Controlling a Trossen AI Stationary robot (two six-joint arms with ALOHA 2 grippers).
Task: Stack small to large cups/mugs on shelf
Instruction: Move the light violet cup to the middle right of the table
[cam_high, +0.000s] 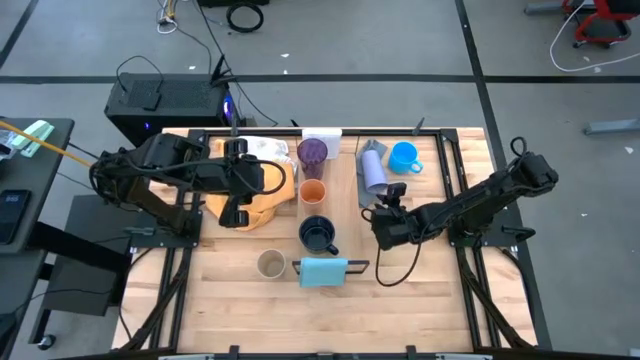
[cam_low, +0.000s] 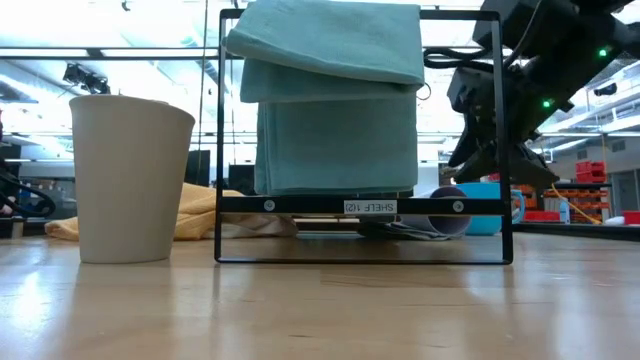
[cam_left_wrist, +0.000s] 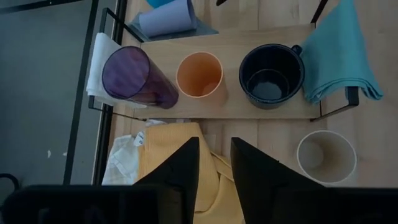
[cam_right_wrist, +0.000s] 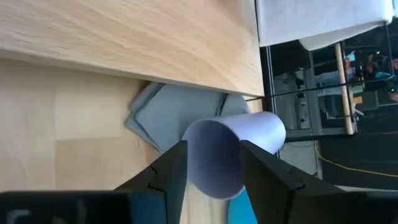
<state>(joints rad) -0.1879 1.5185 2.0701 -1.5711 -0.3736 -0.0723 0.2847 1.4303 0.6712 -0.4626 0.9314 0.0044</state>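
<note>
Your table (cam_high: 430, 300) carries the shelf (cam_left_wrist: 230, 106), a pale plank with a white piece (cam_left_wrist: 96, 65) at one end and a light-blue cloth (cam_left_wrist: 339, 53) draped at the other. On the plank you have three cups standing in a row: the dark purple tumbler (cam_left_wrist: 127, 78) by the white end, the orange cup (cam_left_wrist: 199, 74) in the middle, and the navy mug (cam_left_wrist: 270, 74) next to the blue cloth. The yellow cloth (cam_left_wrist: 174, 155) lies beside the shelf, and your left gripper (cam_left_wrist: 214, 165) hovers over it with fingers slightly parted, holding nothing. The beige cup (cam_left_wrist: 326, 155) stands upright on the table off the shelf, near the blue-cloth end. On the other side, the lavender cup (cam_right_wrist: 230, 158) lies tipped on the grey cloth (cam_right_wrist: 168, 115); your right gripper (cam_right_wrist: 211, 165) has its fingers spread just short of its mouth. The bright blue mug (cam_high: 404, 157) sits just beyond it.
</note>
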